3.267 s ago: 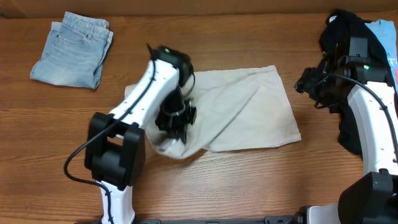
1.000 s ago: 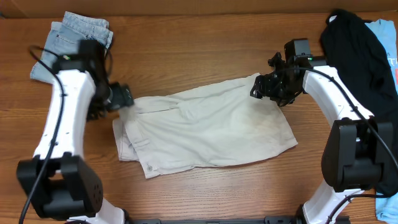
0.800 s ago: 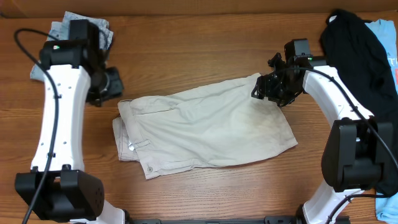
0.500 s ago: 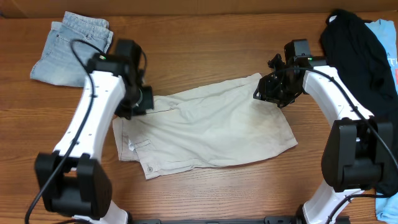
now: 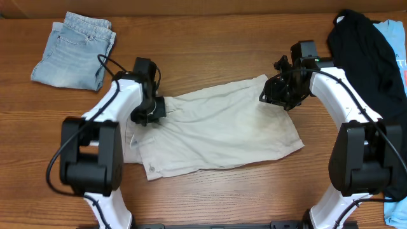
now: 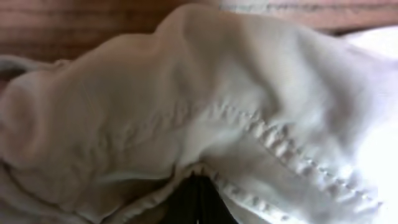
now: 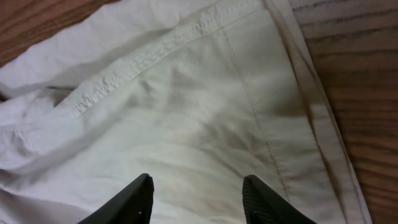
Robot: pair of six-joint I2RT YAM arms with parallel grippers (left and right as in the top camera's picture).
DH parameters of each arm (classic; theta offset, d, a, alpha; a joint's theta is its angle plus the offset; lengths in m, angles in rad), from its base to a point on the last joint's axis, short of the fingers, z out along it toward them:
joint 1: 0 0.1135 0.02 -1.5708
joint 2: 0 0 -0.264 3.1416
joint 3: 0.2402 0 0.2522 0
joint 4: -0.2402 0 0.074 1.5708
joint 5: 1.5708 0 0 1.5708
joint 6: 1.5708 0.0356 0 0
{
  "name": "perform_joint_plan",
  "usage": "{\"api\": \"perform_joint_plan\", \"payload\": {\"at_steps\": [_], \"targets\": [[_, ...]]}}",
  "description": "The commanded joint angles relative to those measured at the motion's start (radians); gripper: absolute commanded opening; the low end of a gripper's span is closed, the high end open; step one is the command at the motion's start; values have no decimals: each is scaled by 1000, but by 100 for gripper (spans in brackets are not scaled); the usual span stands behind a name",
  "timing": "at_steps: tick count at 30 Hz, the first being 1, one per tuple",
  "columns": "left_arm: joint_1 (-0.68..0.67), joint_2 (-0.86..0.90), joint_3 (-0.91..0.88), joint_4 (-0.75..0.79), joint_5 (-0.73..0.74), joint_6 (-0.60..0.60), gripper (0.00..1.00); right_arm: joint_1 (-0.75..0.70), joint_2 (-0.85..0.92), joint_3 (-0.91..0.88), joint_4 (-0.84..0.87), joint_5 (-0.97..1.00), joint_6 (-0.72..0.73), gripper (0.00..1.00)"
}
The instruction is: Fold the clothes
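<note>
The khaki shorts [image 5: 222, 133] lie spread across the middle of the wooden table [image 5: 210, 203], mostly flat, with the waistband end to the left and the leg hems to the right. The left side is rumpled and partly doubled over on itself. The left gripper [image 5: 149, 113] is down on the upper left edge of the shorts, right at that bunched part. From its wrist camera almost all I can see is pale fabric humped up close to the lens, with a puckered stitched seam [image 6: 273, 140] running across it. Only a dark sliver of finger [image 6: 196, 199] pokes out under the folds at the bottom, so I cannot tell whether the jaws are clamped on the cloth or merely buried in it. The right gripper [image 5: 272, 94] sits at the far upper corner of the shorts, near the hem. Its wrist view shows the two dark fingertips [image 7: 140, 198] standing well apart over smooth khaki cloth, with a hem seam above and bare wood just to the right, so nothing is pinched there. A folded faded denim garment [image 5: 73, 51] rests in the table's far left corner, well apart from the shorts. A black garment [image 5: 362, 44] is heaped at the far right beside the right arm, with a bit of light-blue cloth [image 5: 393, 32] showing at its edge.
</note>
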Motion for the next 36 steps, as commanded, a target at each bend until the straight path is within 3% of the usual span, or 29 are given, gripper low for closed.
{"api": "perform_joint_plan", "payload": {"at_steps": [1,8,11,15,18,24,29,33,35,36], "targets": [[11,118,-10,152,-49,-6,4,2,1,7,-6,-9,4,50],[15,190,7,349,-78,13,4,2,1,7,2,-8,22,51],[20,189,85,335,-82,47,4,2,1,7,21,-10,27,51],[20,189,256,129,-73,63,14,2,0,11,45,-48,26,50],[21,189,430,-132,-72,69,24,2,0,16,55,-77,26,47],[39,189,664,-555,-74,89,31,-2,7,3,58,-68,26,18],[99,189,688,-673,-67,125,34,-2,19,-6,66,-67,23,15],[177,189,676,-672,-55,175,37,-2,19,-6,71,-68,23,15],[219,189,656,-623,-4,267,45,-2,19,-6,69,-68,23,17],[239,189,646,-599,27,310,56,-2,19,-6,69,-68,23,21]]}}
